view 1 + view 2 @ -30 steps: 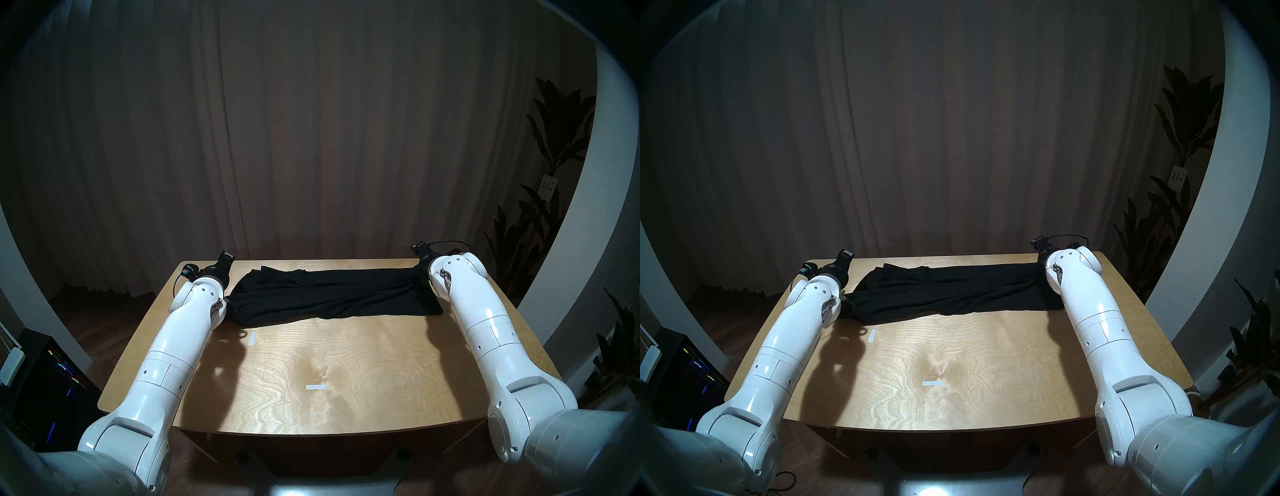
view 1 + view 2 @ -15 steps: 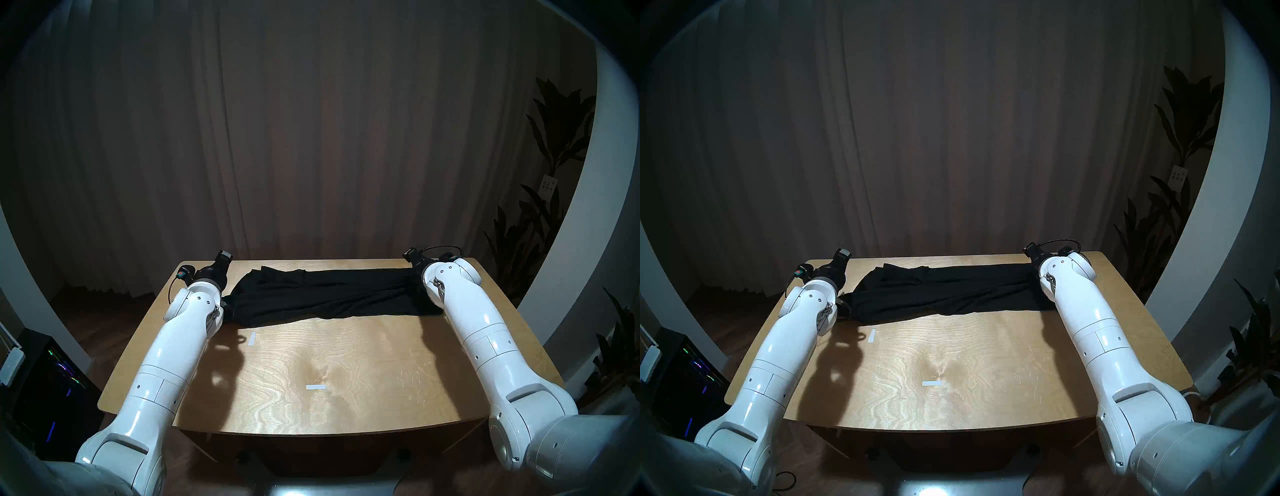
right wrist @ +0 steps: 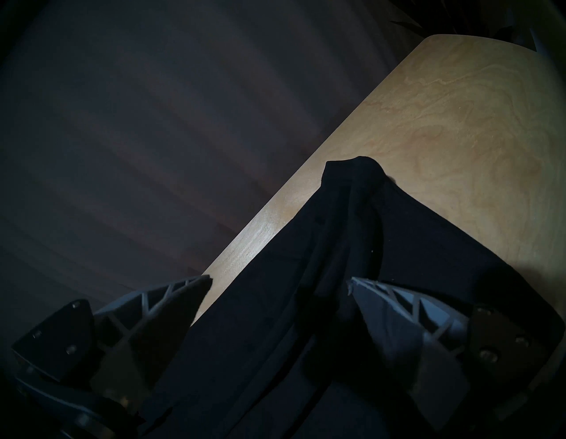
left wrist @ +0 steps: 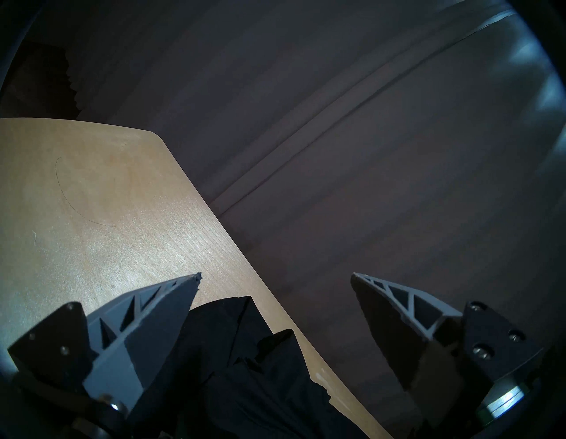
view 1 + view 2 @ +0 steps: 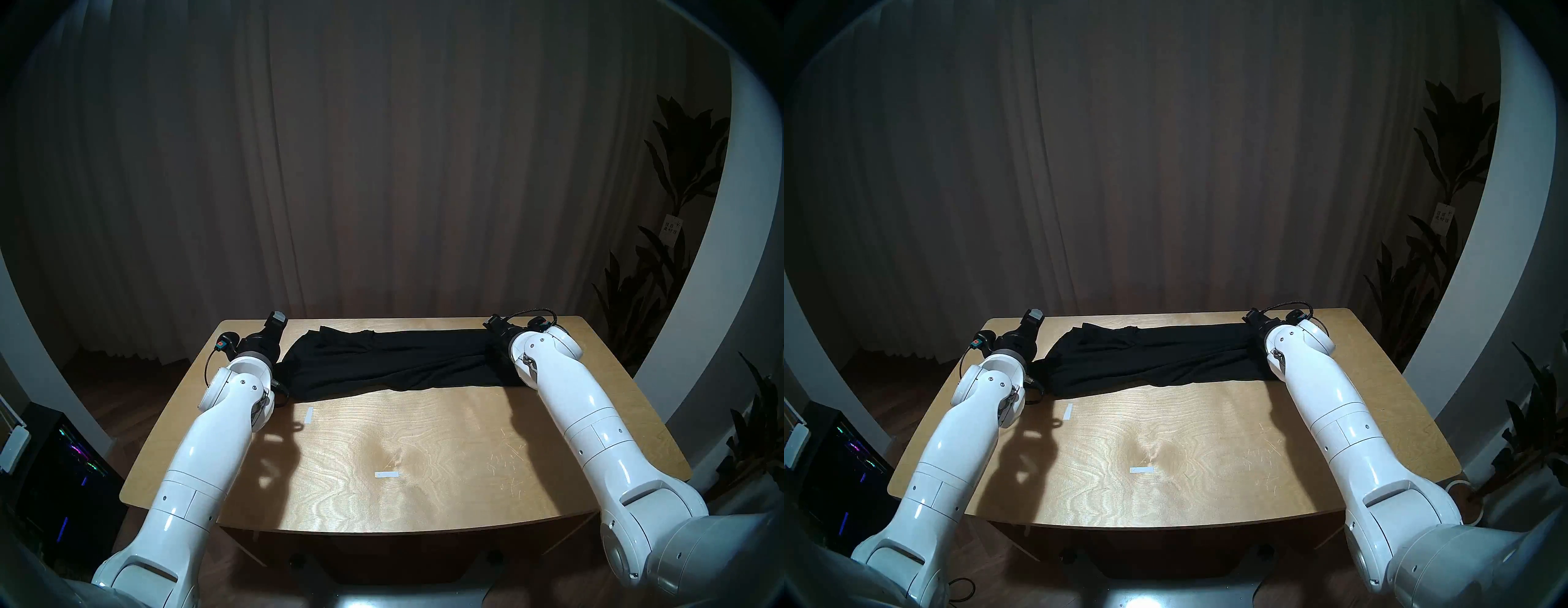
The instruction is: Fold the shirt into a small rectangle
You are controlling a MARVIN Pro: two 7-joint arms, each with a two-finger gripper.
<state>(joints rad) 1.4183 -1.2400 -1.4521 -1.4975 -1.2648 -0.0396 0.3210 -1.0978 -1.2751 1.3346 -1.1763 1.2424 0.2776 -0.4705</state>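
We see a pale wooden table (image 5: 424, 446) from above, with both of our white arms reaching toward its far edge. Over the last second the left arm has drawn back toward us, and the right arm has slid left along the far edge, over the cloth. Neither has taken any cloth with it, which suggests we are between folds, lining up for the next grasp.

The left gripper (image 4: 275, 276) stands wide open and holds nothing, poised over the far left corner. The right gripper (image 3: 280, 279) is also spread wide and empty, hovering above the shirt's right end.

The shirt (image 5: 394, 358) lies along the far edge as a long, narrow black band, left to right. It is soft and rumpled, with loose ridges; its left end is bunched and uneven. No tag shows. It is not yet a small rectangle.
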